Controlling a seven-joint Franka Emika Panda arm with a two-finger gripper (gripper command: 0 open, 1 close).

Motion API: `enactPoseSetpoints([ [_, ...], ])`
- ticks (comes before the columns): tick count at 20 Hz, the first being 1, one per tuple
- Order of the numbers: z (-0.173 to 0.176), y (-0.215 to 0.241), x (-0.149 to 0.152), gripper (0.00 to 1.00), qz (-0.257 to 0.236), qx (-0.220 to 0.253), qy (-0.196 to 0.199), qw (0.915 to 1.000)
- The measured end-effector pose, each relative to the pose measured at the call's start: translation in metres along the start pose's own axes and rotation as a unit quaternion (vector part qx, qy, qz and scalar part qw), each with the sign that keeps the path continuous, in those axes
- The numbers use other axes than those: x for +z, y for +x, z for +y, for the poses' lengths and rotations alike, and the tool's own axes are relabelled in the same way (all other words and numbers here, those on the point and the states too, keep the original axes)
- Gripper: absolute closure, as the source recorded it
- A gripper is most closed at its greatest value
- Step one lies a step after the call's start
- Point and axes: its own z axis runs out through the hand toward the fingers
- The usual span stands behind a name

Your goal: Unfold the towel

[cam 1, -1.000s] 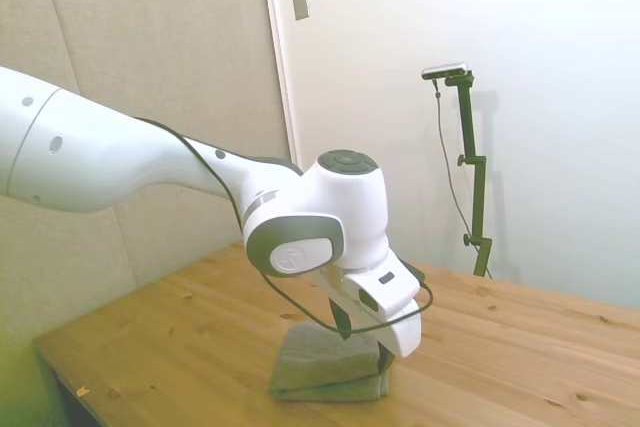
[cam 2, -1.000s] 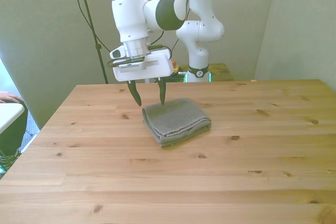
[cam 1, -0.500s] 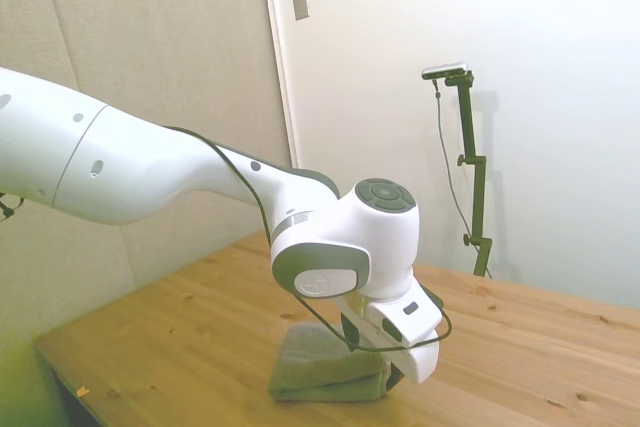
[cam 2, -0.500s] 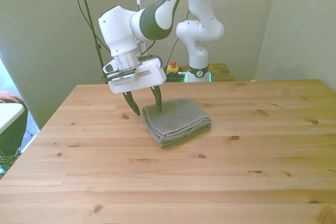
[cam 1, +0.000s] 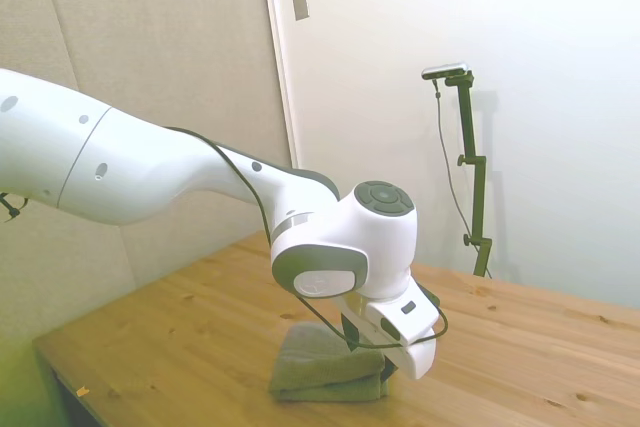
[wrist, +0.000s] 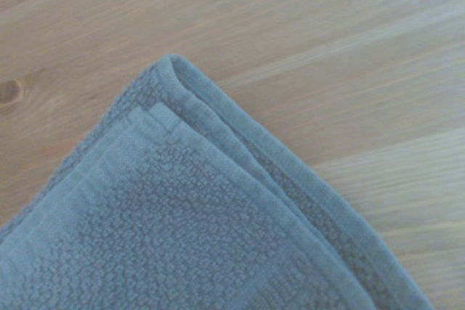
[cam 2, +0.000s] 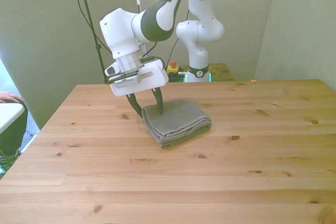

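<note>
Wooden table: 1 folded towel lying flat on it.

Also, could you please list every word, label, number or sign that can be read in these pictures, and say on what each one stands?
None can be read.
The gripper has dark marks on its white body, too small to read.
The towel and the table carry no text.

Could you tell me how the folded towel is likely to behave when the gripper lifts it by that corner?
The towel is probably floppy: soft terry in stacked layers, so the lifted layer should drape and peel open. Probably grippy rather than slippery. The open gripper straddles its corner.
</note>
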Motion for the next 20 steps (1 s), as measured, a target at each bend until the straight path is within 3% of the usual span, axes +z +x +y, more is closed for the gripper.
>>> enactPoseSetpoints([
  [14, -0.002, -0.004, 0.005, 1.0, -0.006, -0.008, 0.002, 0.9999],
  [20, -0.014, -0.018, -0.006, 1.0, -0.009, -0.036, 0.018, 0.9991],
])
